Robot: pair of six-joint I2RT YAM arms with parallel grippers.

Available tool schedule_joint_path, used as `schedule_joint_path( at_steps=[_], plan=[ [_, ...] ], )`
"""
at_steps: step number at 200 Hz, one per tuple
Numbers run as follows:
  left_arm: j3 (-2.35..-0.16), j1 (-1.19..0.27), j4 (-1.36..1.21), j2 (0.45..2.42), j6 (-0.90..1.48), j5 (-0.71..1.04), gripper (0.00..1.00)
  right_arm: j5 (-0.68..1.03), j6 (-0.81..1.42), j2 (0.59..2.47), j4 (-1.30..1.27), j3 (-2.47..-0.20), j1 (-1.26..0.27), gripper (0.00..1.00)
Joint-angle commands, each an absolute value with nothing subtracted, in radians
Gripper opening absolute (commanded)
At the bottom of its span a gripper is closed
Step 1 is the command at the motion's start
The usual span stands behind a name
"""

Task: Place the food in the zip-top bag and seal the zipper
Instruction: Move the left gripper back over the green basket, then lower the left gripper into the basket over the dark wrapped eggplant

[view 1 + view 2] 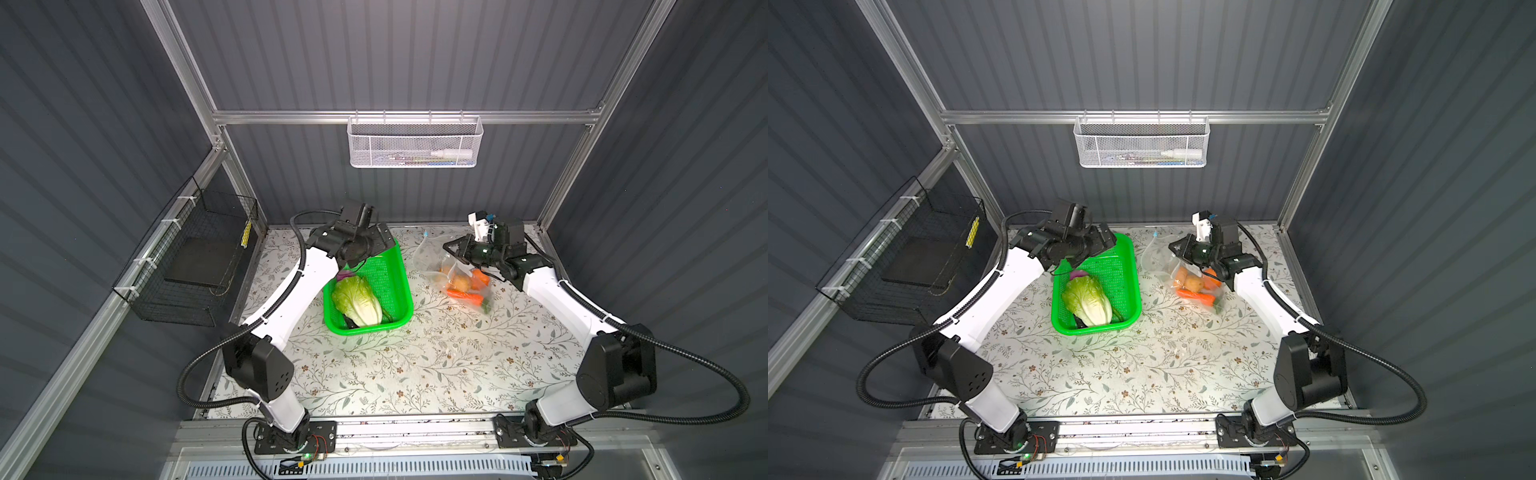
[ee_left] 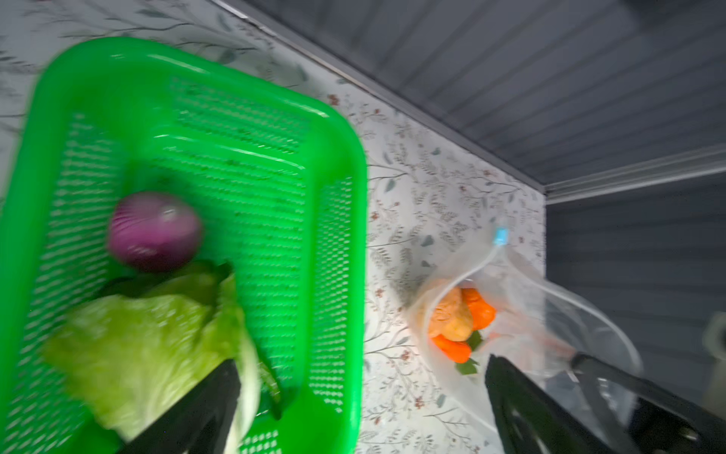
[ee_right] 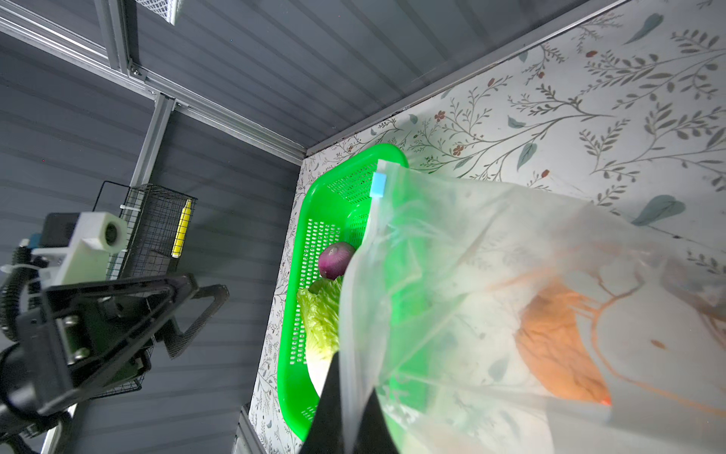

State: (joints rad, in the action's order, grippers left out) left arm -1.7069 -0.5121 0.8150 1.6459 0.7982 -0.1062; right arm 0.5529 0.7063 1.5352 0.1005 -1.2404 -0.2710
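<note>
- Grey ribbed walls close in the flowered tabletop point(image 1: 415, 374). The green basket point(image 1: 365, 328) stands at 11 o'clock from its middle.
- A napa cabbage point(image 1: 357, 301) and a purple onion point(image 2: 155, 232) lie in the basket.
- The zip-top bag point(image 1: 428, 257), at 3 o'clock from the basket, contains a carrot point(image 1: 465, 296) and a potato point(image 1: 459, 283).
- My left end effector point(image 3: 208, 287) hangs spread and empty over the basket.
- My right end effector point(image 3: 345, 408) pinches the bag at its zipper point(image 3: 371, 228).

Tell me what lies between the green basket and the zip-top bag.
Only bare floral tabletop separates the green basket from the zip-top bag; nothing lies there. The left wrist view shows it, both top views too.
</note>
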Motion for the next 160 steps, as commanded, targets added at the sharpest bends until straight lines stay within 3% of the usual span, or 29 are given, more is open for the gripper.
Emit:
schedule_joint_path(
  at_steps=[1,98,160],
  plan=[
    [-1.632,-0.518,0.961,1.591,0.826,-0.229,1.00,0.552,0.692,1.555,0.116,-1.263,-0.266,0.00],
    [-1.315,-0.527,0.863,1.587,1.045,-0.230,1.00,0.540,0.687,1.554,0.138,-1.270,-0.265,0.00],
    [-1.394,-0.543,0.599,1.753,0.902,-0.141,1.00,0.527,0.684,1.534,0.144,-1.263,-0.261,0.00]
  ],
)
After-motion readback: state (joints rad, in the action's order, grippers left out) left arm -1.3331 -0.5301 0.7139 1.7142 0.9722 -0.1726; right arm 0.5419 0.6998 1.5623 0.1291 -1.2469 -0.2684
